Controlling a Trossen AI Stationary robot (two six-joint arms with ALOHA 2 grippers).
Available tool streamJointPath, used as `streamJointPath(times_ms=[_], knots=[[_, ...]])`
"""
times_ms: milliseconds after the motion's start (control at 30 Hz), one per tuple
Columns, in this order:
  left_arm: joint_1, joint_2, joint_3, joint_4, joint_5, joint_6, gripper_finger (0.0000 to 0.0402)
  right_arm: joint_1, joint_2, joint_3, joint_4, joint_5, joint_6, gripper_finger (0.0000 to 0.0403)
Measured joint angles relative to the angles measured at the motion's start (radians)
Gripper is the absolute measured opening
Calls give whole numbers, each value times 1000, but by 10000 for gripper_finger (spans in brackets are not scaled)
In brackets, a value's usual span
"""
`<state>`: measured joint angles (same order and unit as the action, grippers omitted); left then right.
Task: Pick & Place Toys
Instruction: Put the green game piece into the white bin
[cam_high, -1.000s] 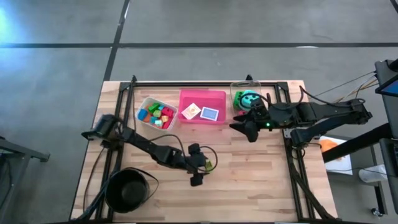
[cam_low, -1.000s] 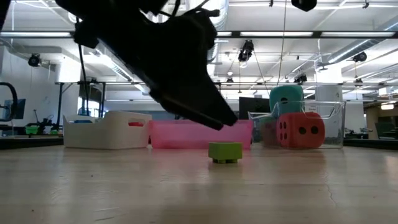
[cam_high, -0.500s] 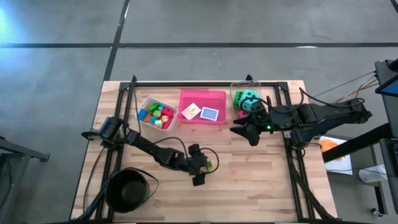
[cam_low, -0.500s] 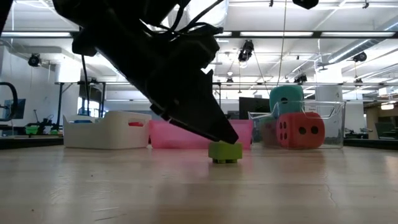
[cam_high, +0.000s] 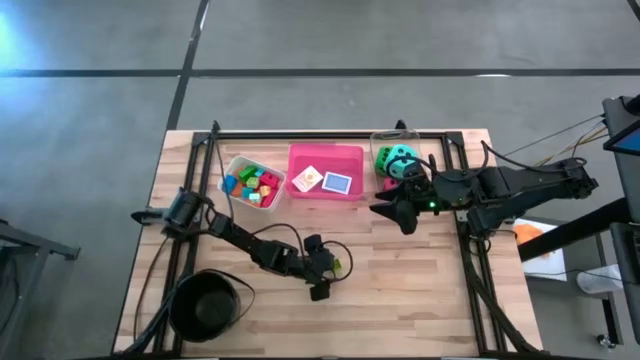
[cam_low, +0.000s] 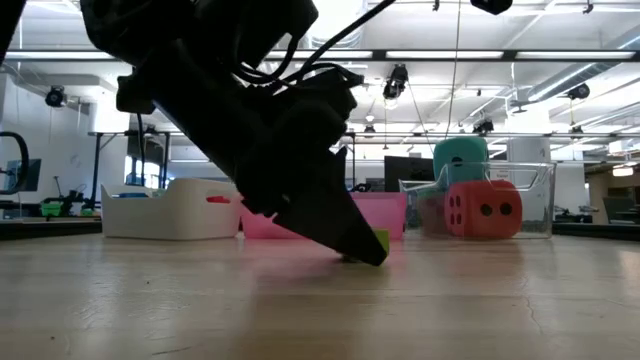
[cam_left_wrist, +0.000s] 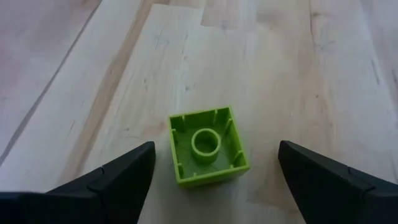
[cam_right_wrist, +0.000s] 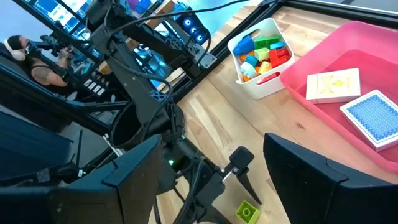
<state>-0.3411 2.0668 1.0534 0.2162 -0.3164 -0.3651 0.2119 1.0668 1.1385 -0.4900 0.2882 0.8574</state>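
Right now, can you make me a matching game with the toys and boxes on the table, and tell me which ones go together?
Things:
1. lime green block
2. two cards
3. small bright blocks
4. black bowl

Places:
A. in the white tray
B. on the bare wood between the fingers of the open left gripper
C. in the pink tray
D. at the table's near left corner, beside the left arm

Pairs: 1-B, 2-C, 3-A, 4-D
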Motion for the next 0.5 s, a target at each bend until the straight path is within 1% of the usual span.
streamJointPath(times_ms=[167, 267, 367, 500], knots=[[0, 2, 0, 4, -14, -26, 341, 0, 0, 0, 0, 0, 3, 271], [0, 2, 0, 5, -28, -35, 329, 0, 0, 0, 0, 0, 3, 271], [0, 2, 0, 4, -32, -65, 298, 0, 0, 0, 0, 0, 3, 271], [1, 2, 0, 0, -51, -109, 241, 0, 0, 0, 0, 0, 3, 271]])
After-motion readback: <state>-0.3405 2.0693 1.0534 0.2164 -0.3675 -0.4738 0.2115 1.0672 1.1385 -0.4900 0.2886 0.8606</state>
